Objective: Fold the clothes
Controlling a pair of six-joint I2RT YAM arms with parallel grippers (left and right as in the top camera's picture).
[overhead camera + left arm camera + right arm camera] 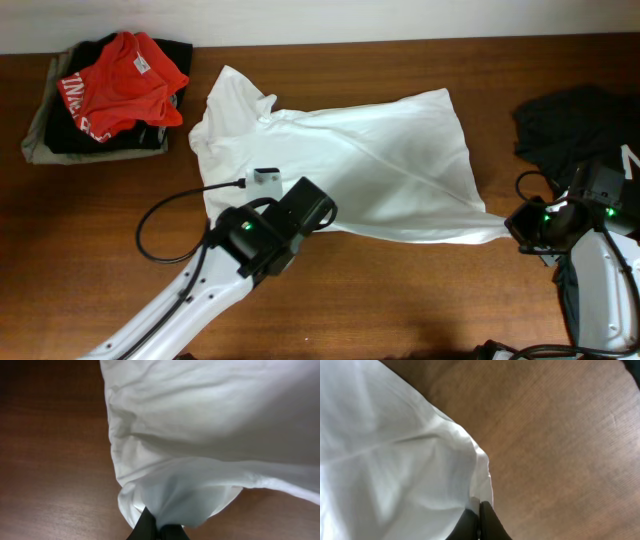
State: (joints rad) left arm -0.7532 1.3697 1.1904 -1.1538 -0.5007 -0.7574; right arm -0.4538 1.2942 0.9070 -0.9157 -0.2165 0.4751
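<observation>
**White T-shirt pinched at both near corners**

Far L on the table [400, 300]: a pile of clothes. A red garment [120, 75] w/ white lettering lies crumpled on top. Under it is a black garment [70, 135], and a grey-green one [33, 140] shows along the pile's L edge. The pile lies apart from the white T-shirt [370, 160], w/ bare wood btw them.

The L arm comes in from the near-L side, and a black cable [148, 228] loops off it over the wood. The L gripper [158, 529] is at the shirt's near-L edge. In the wrist view its dark fingers are pressed together on a bunched fold of white fabric, which puffs out just above the tips. That edge is off the wood.

The shirt is mid-table, spread out but wrinkled. A sleeve sticks out toward far-L, and long creases run diagonally toward near-R. The far-R corner lies flat. The near-R corner is drawn out into a narrow point that ends at the R gripper [480, 522].

The R gripper is near-R of the shirt, fingers closed on a thin edge of the fabric. In its wrist view the cloth fills the L side, w/ bare wood on the R.

Far R: a black garment [570, 125] in a heap, w/ a white mark [629, 160] at the frame edge. It isn't touching the white shirt. The R arm crosses in front of its near part.
</observation>
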